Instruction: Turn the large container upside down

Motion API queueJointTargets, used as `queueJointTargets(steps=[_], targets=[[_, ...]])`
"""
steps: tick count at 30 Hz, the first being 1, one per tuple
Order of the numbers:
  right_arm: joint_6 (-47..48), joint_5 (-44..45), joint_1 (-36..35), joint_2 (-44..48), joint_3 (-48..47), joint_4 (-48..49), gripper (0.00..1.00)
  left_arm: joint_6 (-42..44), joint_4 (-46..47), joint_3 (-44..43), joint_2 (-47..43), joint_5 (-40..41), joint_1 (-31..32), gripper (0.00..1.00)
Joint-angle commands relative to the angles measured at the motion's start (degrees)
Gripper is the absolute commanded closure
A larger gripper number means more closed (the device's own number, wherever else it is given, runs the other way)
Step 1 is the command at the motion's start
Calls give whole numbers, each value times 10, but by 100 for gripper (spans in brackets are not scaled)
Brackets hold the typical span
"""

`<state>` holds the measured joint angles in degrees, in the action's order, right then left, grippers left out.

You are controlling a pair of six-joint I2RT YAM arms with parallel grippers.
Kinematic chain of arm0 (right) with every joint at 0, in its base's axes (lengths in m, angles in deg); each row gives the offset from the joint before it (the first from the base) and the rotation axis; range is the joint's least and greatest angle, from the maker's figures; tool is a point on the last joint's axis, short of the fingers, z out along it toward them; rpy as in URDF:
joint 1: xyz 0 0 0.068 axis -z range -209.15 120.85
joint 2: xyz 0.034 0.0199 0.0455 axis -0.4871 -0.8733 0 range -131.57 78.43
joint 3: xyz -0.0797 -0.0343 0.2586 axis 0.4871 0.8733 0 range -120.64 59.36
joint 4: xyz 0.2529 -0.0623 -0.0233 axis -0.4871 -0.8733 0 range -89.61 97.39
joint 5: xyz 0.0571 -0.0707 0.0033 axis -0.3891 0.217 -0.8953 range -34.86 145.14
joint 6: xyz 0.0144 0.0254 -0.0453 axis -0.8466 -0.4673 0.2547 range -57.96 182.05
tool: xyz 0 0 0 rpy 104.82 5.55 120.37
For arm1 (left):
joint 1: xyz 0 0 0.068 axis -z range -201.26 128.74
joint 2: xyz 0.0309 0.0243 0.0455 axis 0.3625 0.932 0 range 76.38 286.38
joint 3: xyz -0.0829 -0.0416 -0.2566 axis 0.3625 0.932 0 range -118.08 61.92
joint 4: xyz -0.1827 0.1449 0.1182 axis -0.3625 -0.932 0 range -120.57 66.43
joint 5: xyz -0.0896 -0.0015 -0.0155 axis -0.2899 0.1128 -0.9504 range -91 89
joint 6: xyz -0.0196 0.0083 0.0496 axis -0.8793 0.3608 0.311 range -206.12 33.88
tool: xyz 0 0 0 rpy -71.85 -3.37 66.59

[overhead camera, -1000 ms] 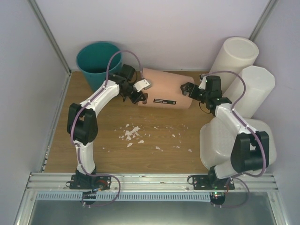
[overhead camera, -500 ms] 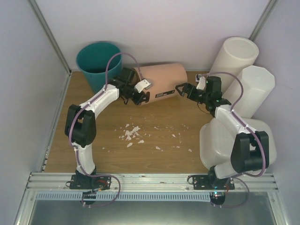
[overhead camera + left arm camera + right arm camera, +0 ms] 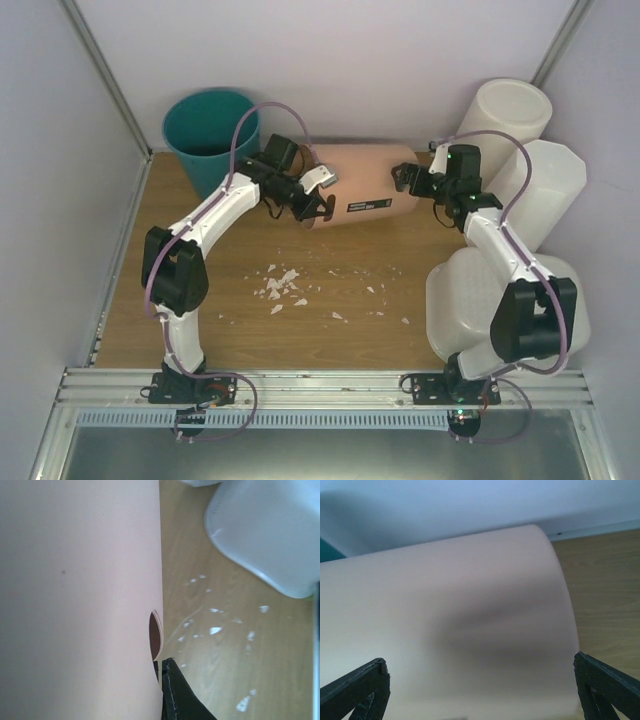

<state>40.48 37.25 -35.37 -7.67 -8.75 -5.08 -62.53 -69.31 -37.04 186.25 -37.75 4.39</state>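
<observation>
While a wide white tub sits on the bench [image 3: 200,300] at the near right corner, both arms reach away from it toward the far side. Tub lies partly under the right arm's elbow and base; neither hand touches it. Left wrist view catches its rounded corner at upper right. Pink bin [image 3: 365,180], the large round container, lies on its side along the far edge, open end to the left, a dark label on its near flank. Left hand [image 3: 312,208] is at that open end, clamped on the rim as seen from above. In the left wrist view only one black finger [image 3: 175,700] shows, tight against the pink wall just below an oval handle hole [image 3: 155,635]; the other finger is hidden by the bin. Right hand [image 3: 410,180] is at the bin's closed right end, fingers spread wide. Right wrist view shows the pink wall filling the gap between them; contact cannot be told. Teal bin [image 3: 210,130] stands upright at far left, just beside the pink one's open end. Tall round white bin [image 3: 510,115] and octagonal white bin [image 3: 548,190] stand at far right. White scraps [image 3: 283,285] are scattered mid-bench.
</observation>
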Motion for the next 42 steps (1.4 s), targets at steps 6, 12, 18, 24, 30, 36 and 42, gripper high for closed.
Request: queueJointTargets(steps=[6,12,18,24,30,36,42], targets=[[34,92,53,41,-43,-68,0,36,-42,-92,-3,-299,12,100],[36,10,134,82,-40,-108,0,-21,-1,-107,28,-429,12,100],[58,-196,180,58,-22,-126,0,-74,68,-66,33,-457,11,100],[57,-334,180,55,10,-123,0,-67,63,-53,64,-444,11,100],[43,-425,181,67,77,-93,0,-43,39,-56,102,-403,11,100],[11,-479,174,90,134,-51,0,-50,42,-58,117,-356,11,94],[-13,-493,163,129,131,-47,0,-65,43,-67,121,-299,11,86]])
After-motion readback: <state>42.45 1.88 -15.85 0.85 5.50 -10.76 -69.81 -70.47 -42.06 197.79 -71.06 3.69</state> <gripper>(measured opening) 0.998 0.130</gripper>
